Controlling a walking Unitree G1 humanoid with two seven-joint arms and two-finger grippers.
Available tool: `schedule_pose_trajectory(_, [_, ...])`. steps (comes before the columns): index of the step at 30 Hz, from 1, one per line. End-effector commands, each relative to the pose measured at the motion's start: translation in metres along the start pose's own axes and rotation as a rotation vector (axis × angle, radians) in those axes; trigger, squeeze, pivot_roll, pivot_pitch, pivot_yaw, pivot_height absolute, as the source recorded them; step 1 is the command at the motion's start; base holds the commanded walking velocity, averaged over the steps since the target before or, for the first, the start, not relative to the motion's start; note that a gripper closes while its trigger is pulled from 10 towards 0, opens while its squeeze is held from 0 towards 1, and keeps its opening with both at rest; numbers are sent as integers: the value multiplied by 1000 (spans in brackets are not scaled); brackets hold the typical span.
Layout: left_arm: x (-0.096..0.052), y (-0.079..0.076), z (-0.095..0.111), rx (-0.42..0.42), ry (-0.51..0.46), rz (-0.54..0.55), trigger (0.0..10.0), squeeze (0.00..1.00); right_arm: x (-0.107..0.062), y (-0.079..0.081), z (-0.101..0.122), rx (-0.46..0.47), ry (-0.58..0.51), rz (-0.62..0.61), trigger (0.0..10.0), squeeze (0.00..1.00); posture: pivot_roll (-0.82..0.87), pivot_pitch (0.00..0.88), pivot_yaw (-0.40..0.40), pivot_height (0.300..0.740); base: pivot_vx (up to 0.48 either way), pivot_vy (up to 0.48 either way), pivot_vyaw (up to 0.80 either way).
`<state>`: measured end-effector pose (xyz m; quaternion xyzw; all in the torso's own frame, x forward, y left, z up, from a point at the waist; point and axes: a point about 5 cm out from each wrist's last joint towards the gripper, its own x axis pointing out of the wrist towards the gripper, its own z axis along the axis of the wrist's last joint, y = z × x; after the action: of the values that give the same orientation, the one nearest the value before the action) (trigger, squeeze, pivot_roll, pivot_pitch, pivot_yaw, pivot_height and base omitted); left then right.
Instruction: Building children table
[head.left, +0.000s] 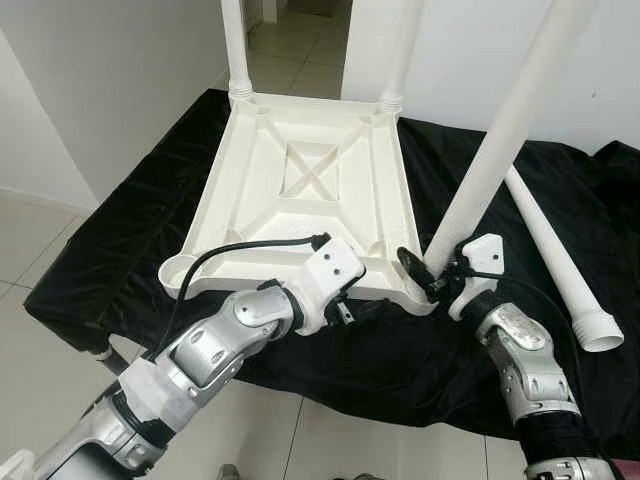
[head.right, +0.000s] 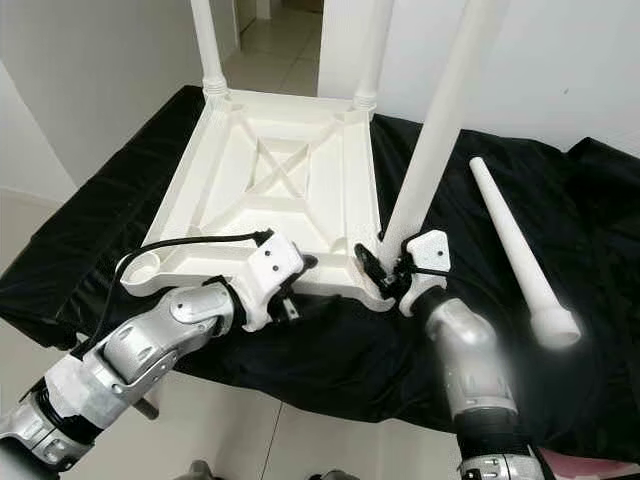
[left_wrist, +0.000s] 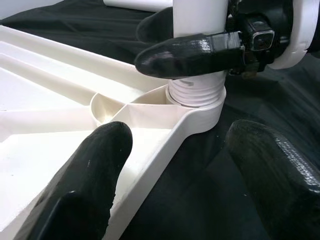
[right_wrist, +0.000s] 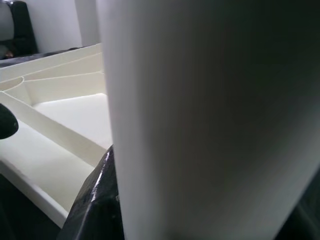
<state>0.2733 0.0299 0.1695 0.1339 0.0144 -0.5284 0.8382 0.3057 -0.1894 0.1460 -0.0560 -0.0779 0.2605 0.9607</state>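
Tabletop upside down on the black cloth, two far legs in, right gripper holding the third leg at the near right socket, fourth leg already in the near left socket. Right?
Not quite. In the left eye view the near left socket is empty; the fourth leg lies loose on the black cloth, right of the tabletop. The rest holds: the right gripper grips the third leg at the near right socket.

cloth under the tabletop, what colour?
Plain black cloth, under the white tabletop; clearest in left eye view.
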Motion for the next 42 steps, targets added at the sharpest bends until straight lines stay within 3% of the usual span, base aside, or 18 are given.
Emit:
schedule_pose_trajectory(1, [-1, -7, -2, 1, 11, -129, 10000, 0, -4, -3, -7, 1, 37, 11, 0, 0, -7, 62, -34, 740, 0, 0, 0])
schedule_pose_trajectory(7, [-1, -7, -2, 0, 13, -129, 10000, 0, -7, -3, -11, 25, 47, 11, 0, 0, -10, 66, -31, 740, 0, 0, 0])
schedule_pose_trajectory(8, [-2, -7, -2, 1, 14, -130, 10000, 0, -8, -3, -12, 45, 47, 9, 5216, 0, -11, 67, -30, 740, 0, 0, 0])
schedule_pose_trajectory(9, [-2, -7, -2, 1, 14, -130, 10000, 0, -8, -3, -12, 45, 47, 9, 5216, 0, -11, 67, -30, 740, 0, 0, 0])
schedule_pose_trajectory(10, [-2, -7, -2, 0, 14, -130, 10000, 0, -8, -2, -12, 65, 41, 5, 10000, 0, -13, 67, -29, 740, 0, 0, 0])
schedule_pose_trajectory(16, [-1, -7, -2, 1, 14, -132, 10000, 0, -7, -1, -10, 87, 29, -24, 10000, 0, -18, 67, -27, 740, 0, 0, 0])
schedule_pose_trajectory(20, [0, -7, -2, 4, 11, -133, 10000, 0, -2, 4, -8, 103, 56, -111, 10000, 0, -24, 67, -25, 740, 0, 0, 0])
schedule_pose_trajectory(31, [1, -5, -2, 9, 13, -134, 10000, 0, 6, 17, 3, 117, 45, -163, 10000, 0, -28, 65, -24, 740, 0, 0, 0])
schedule_pose_trajectory(35, [1, -5, -2, 9, 13, -133, 10000, 0, 6, 23, 5, 132, 49, -279, 10000, 0, -30, 65, -24, 740, 0, 0, 0])
schedule_pose_trajectory(38, [1, -5, -3, 8, 13, -133, 10000, 0, 1, 31, 4, 139, 67, -487, 10000, 0, -35, 67, -23, 740, 0, 0, 0])
schedule_pose_trajectory(39, [1, -5, -3, 8, 13, -133, 10000, 0, 1, 31, 4, 139, 67, -487, 10000, 0, -35, 67, -23, 740, 0, 0, 0])
schedule_pose_trajectory(42, [2, -4, -2, 9, 10, -133, 10000, 0, -10, 34, -1, 125, 90, -735, 10000, 0, -38, 66, -23, 740, 0, 0, 0])
